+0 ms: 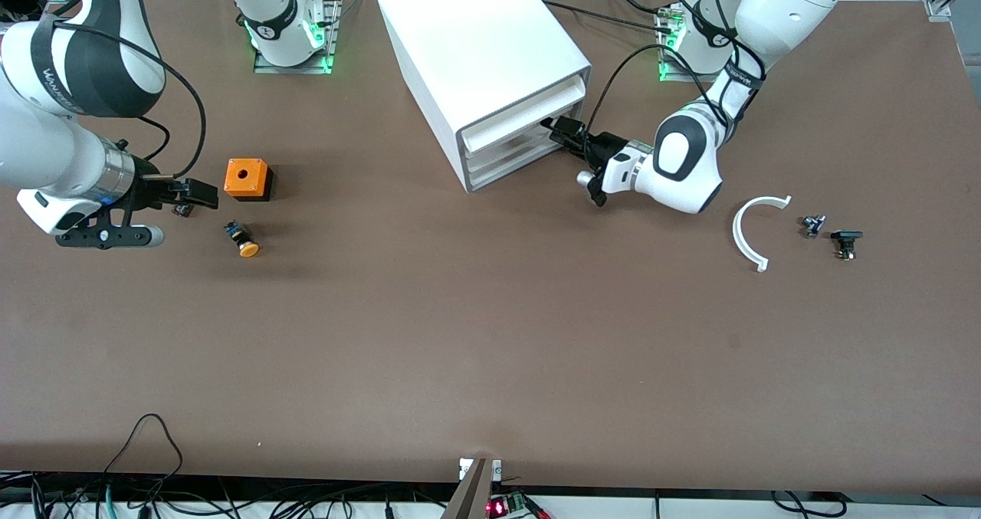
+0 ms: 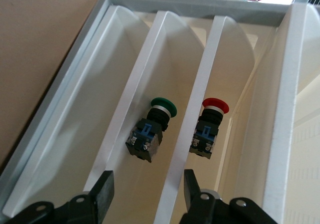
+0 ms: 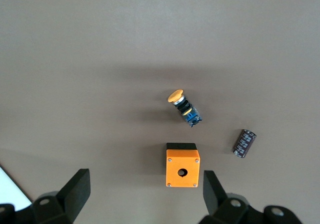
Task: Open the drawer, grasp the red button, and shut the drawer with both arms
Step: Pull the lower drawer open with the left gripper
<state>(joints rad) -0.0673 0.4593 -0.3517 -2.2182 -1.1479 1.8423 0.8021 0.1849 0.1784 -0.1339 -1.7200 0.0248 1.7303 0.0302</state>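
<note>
The white cabinet stands near the arms' bases. My left gripper is open at its drawer fronts. In the left wrist view its fingers straddle the middle drawer of three stacked trays, and that gripper holds nothing. The middle tray holds a green-capped button. The red-capped button lies in the tray beside it, toward the cabinet's thick white wall. My right gripper is open and empty over the table beside the orange box, and also shows in the right wrist view.
An orange box with a hole, a yellow-capped blue button and a small dark cylinder lie toward the right arm's end. A white curved piece and two small dark parts lie toward the left arm's end.
</note>
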